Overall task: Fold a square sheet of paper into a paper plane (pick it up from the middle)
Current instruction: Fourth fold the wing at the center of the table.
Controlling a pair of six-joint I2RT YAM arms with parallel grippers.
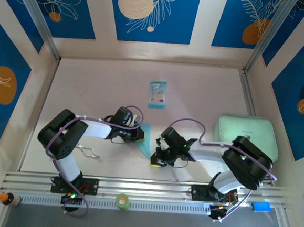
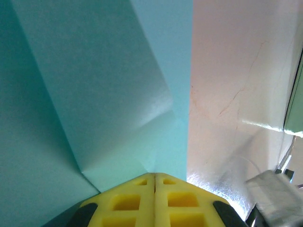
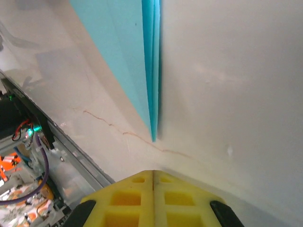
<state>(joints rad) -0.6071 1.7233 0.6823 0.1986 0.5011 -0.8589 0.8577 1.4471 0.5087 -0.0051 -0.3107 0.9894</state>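
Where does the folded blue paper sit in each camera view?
Top external: folded blue paper lies low centre, tip toward the near edge.
Left wrist: paper covers left and centre, above the left gripper.
Right wrist: narrow wedge at top centre, tip toward the right gripper.
Shared landmark: the pale table beside it.

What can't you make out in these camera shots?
Top view: the left gripper covers part of the light-blue paper, so its full outline is hidden.
Left wrist view: the paper runs off the top and left edges.
Right wrist view: the top edge cuts it off.
Top view: print on the packet is too small to read.
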